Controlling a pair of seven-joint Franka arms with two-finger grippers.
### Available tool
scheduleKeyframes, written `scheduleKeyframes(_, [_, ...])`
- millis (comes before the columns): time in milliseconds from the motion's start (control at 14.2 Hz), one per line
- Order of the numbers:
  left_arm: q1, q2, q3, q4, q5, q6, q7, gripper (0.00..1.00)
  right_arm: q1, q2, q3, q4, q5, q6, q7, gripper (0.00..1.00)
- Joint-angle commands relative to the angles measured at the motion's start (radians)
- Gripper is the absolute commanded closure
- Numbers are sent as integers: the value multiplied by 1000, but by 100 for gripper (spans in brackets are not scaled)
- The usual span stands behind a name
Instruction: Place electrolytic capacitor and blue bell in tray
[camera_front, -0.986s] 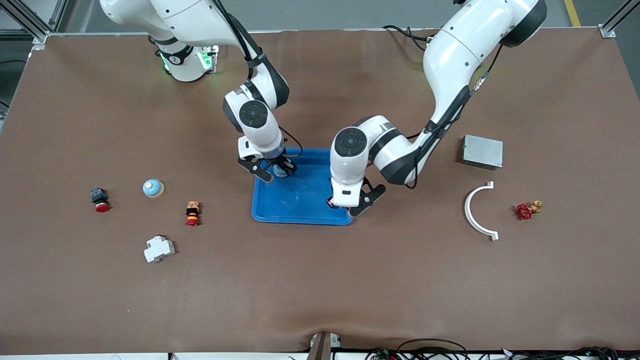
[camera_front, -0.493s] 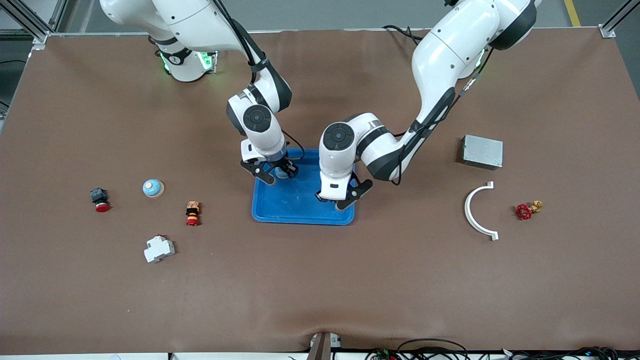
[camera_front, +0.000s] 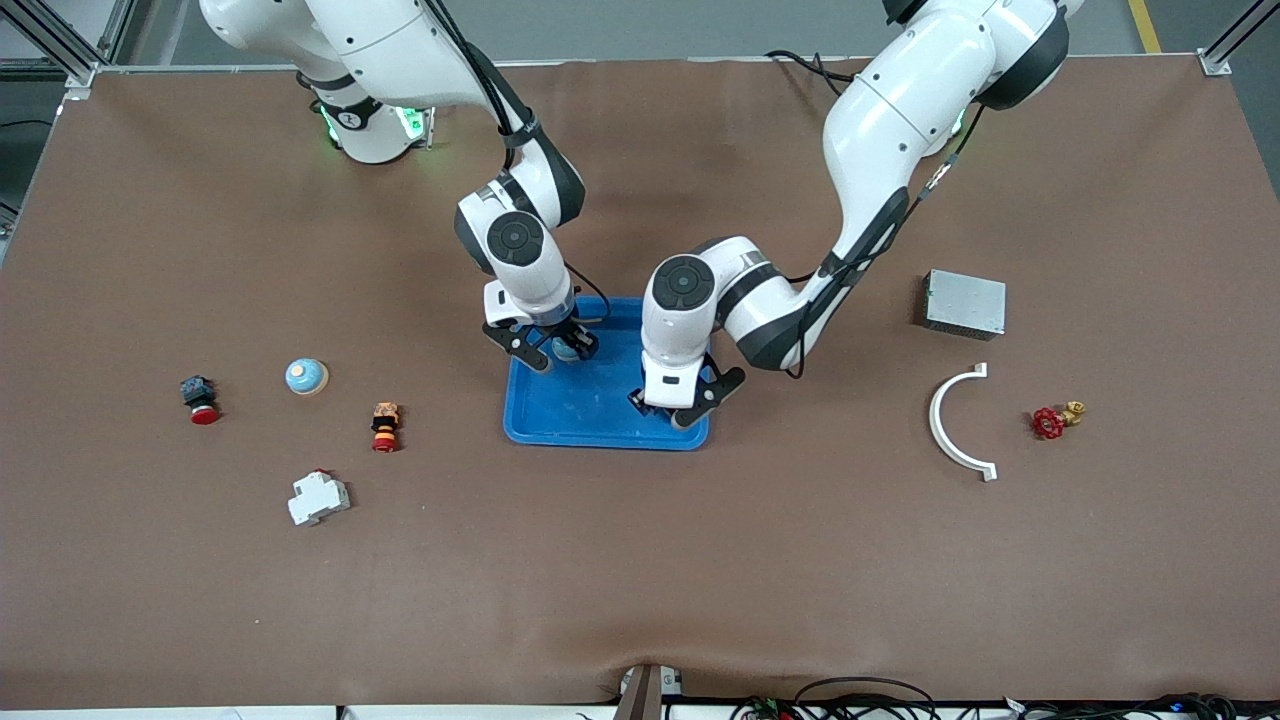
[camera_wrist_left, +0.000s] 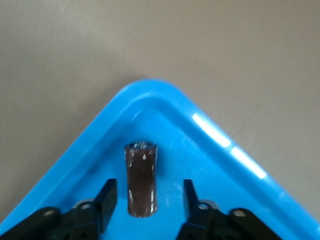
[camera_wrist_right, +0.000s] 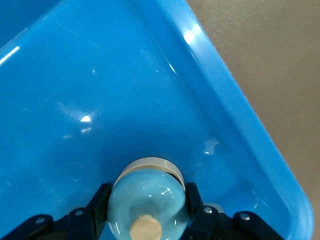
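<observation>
The blue tray (camera_front: 600, 410) sits on the brown worktop (camera_front: 640, 560), and all positions below are taken from it. The right gripper (camera_front: 560, 350) is low over the tray's corner nearest the right arm's base; its jaws are closed on a light blue bell (camera_wrist_right: 148, 201), one jaw pressed to each side of the dome; the bell sits just above the tray floor, inside the rim. The left gripper (camera_front: 683, 405) is low over the tray's corner nearest the front camera, toward the left arm's end; its jaws stand apart with a dark brown capacitor (camera_wrist_left: 141, 179) between them; a gap shows on each side of the cylinder, so neither jaw touches it; the capacitor is inside the tray, close to that corner's rim; whether it rests on the floor cannot be told.

Off the tray toward the right arm's end lie a second blue bell (camera_front: 306, 376), a red-capped button (camera_front: 199, 398), an orange and red button (camera_front: 385, 426) and a white breaker (camera_front: 318, 497), all well apart from the tray. Toward the left arm's end lie a grey metal box (camera_front: 964, 303), a white curved piece (camera_front: 950, 425) and a red valve (camera_front: 1054, 419).
</observation>
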Motion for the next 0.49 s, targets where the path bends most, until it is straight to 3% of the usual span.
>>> scheduleKeyframes(0, [46,-74,-5,-4,-3,-41,37,0,18,32,-13,30,0,2,30,0])
scheduleKeyframes(423, [195,-266,-39,-4,-109,-277,351,0,16,20,-15,36,-29,-27,4,0])
